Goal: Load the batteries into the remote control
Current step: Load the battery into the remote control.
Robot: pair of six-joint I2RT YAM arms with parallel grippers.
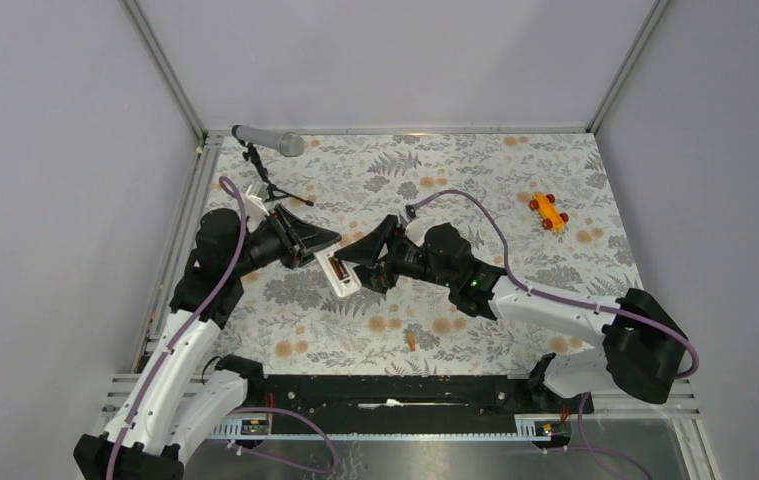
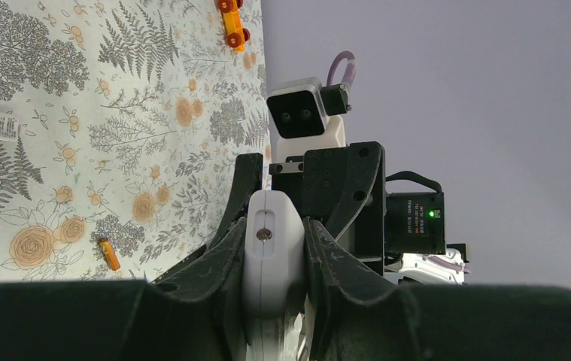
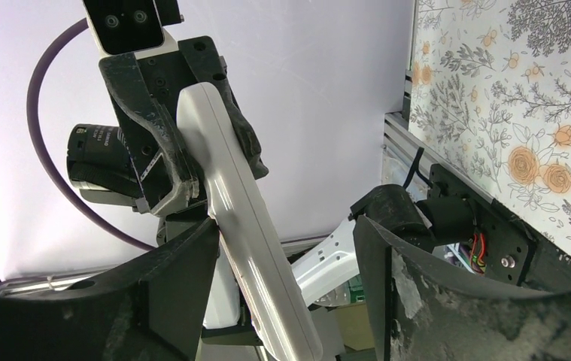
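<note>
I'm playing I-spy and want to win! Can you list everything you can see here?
remote control: one, white, held up above the tablecloth
battery: one, coppery orange, loose on the tablecloth, near side
toy car: one, orange with red wheels, far right
microphone: one, grey, on a black tripod, far left
left wrist camera: one, white, beside the tripod
tablecloth: one, flowery, under everything
left end effector: one, black, shut on the remote control
right end effector: one, black, open around the remote control
</note>
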